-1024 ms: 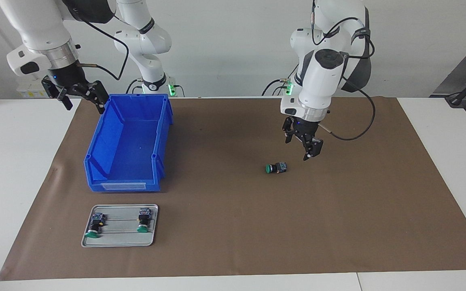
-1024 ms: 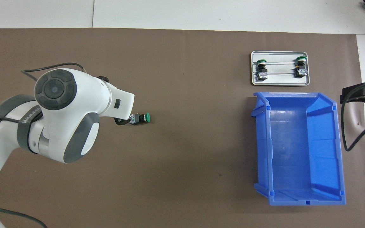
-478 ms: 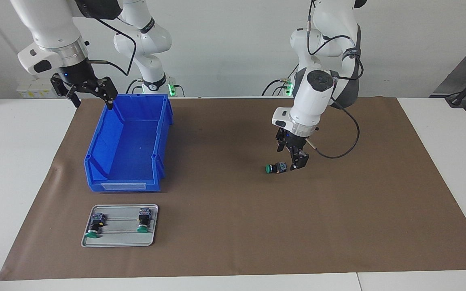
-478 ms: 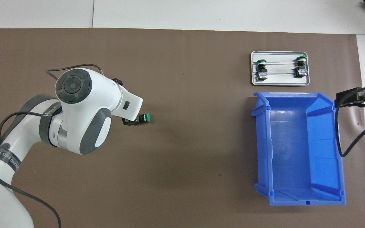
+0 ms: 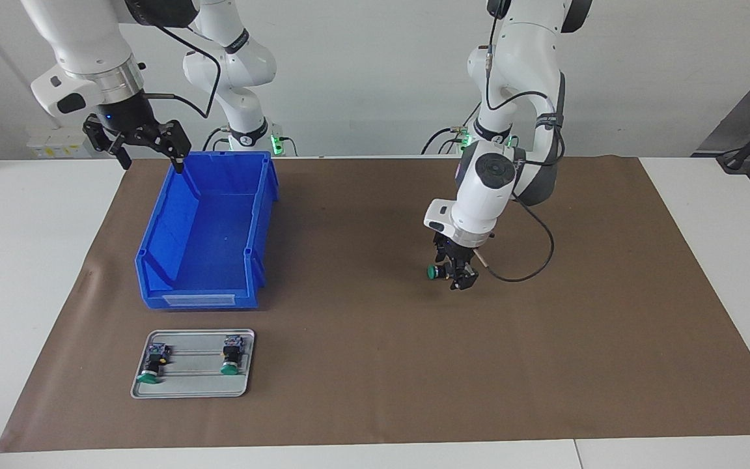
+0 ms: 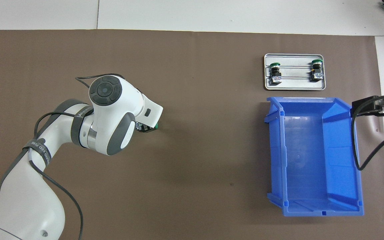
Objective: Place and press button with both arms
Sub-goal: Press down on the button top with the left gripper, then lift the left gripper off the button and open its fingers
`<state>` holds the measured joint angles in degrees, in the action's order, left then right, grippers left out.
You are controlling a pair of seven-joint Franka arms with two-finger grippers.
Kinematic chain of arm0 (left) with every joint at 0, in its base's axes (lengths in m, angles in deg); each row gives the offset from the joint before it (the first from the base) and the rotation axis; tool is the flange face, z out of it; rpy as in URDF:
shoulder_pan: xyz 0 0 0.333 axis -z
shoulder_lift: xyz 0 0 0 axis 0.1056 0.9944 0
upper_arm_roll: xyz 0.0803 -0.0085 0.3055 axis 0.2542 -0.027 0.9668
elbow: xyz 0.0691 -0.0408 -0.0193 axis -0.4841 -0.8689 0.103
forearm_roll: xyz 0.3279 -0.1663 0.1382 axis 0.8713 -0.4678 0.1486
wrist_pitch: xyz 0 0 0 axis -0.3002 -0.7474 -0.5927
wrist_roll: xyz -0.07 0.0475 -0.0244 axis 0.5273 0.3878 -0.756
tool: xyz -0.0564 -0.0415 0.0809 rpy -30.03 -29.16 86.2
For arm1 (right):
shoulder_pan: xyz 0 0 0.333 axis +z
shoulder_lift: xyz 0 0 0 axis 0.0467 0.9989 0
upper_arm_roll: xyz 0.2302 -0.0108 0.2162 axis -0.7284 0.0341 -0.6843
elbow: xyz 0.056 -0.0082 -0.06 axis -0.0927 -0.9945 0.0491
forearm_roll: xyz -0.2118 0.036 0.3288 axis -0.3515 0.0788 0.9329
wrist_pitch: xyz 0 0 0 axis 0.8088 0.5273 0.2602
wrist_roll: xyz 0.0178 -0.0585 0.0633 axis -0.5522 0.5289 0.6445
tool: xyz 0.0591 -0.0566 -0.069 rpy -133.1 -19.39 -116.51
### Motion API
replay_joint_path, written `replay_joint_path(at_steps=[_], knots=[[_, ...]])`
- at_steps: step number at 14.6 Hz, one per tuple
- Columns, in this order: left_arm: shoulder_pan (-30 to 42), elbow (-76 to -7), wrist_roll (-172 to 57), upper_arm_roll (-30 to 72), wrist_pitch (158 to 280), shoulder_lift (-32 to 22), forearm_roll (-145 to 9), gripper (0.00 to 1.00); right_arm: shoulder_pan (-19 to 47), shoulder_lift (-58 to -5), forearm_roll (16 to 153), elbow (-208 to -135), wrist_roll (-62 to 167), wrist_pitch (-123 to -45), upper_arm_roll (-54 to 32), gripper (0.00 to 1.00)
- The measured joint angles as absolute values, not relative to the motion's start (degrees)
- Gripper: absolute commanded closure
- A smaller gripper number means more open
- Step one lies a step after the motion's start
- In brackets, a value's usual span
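Note:
The button [image 5: 433, 271] lies on its side on the brown mat, green cap toward the right arm's end of the table. My left gripper [image 5: 453, 272] is down at the mat, over the button's black body and terminal block. In the overhead view the left arm's wrist covers all but a sliver of the button's green cap [image 6: 156, 126], and the left gripper [image 6: 146, 128] barely shows. My right gripper [image 5: 152, 159] is open and empty, in the air over the corner of the blue bin [image 5: 264, 195]. It also shows in the overhead view [image 6: 362, 105].
The blue bin [image 6: 312, 100] stands empty at the right arm's end of the mat. A small metal tray [image 5: 193, 385], farther from the robots than the bin, holds two more green-capped buttons. The tray also shows in the overhead view [image 6: 295, 86].
My left gripper has come down from above and beside the button onto it. My right gripper has shifted slightly from outside the bin toward its corner.

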<state>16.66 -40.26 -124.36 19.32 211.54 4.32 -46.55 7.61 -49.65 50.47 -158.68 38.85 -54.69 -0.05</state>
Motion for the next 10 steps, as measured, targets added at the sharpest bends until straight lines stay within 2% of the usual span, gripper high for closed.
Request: replay_joint_path(at_steps=[10], knots=[[19.4, -41.0, -127.5, 19.4, 212.5, 6.6, -46.5, 0.23, 9.0, -49.8, 52.8, -156.1, 38.1, -50.0, 1.5, 0.0]])
